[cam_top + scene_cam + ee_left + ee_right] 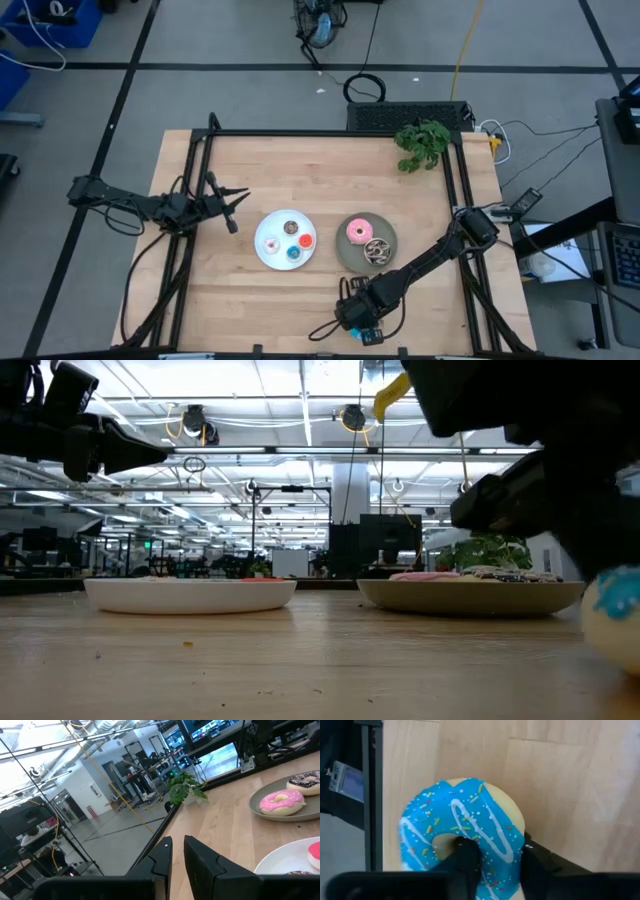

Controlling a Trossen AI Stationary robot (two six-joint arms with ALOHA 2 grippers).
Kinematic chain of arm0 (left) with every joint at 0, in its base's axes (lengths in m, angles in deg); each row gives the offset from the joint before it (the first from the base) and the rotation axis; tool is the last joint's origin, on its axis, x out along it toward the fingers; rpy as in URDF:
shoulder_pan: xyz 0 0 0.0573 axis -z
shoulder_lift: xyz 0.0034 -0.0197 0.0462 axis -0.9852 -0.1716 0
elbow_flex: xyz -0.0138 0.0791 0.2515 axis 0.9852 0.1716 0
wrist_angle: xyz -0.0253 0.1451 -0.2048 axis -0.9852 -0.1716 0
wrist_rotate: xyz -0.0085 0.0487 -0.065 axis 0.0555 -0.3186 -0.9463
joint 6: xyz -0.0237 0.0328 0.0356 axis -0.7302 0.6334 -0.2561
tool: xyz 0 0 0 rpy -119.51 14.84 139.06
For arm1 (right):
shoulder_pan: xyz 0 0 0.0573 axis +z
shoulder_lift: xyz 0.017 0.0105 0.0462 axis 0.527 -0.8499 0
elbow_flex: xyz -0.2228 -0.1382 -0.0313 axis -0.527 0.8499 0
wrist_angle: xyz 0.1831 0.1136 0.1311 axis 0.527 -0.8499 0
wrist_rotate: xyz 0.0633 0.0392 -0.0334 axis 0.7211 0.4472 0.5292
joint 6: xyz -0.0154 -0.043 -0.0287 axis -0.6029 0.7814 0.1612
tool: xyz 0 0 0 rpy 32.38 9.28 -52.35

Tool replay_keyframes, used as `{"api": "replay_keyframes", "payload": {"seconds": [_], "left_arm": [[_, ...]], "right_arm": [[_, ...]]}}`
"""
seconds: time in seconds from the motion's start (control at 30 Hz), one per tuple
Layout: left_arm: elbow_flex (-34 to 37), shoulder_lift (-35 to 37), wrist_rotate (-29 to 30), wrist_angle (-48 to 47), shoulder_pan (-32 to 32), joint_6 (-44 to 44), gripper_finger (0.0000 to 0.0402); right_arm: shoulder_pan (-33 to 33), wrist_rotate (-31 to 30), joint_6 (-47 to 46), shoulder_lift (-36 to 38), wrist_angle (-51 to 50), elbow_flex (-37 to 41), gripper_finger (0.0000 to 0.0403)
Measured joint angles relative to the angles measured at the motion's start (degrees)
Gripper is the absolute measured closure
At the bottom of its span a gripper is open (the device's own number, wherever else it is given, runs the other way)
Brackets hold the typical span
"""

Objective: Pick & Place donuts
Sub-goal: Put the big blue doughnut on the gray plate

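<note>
- Right gripper at bench near edge, pinching blue sprinkled donut, one finger through its hole.
- Left gripper w/ fingers nearly together, holding nothing, above bench left of white plate.
- Pink donut & choc donut on grey plate; small donuts on white plate.

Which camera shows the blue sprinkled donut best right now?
The right wrist view: the blue sprinkled donut fills it, with the right end effector pinching its ring. The high view shows only a blue speck, the low view an edge; the left wrist view misses it.
</note>
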Motion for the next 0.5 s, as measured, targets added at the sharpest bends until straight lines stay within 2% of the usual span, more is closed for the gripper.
{"api": "replay_keyframes", "payload": {"seconds": [0.17,0.27,0.5], "left_arm": [[0.0,0.0,0.0,0.0,0.0,0.0,0.0346],[0.0,0.0,0.0,0.0,0.0,0.0,0.0346],[0.0,0.0,0.0,0.0,0.0,0.0,0.0346]], "right_arm": [[-1.2,2.3,-0.2,5.5,-1.2,0.1,0.0385],[-2.1,2.4,-0.2,10.3,-1.8,0.1,0.0388],[-4.2,-7.6,2.2,23.7,-1.8,0.0,0.0394]]}}
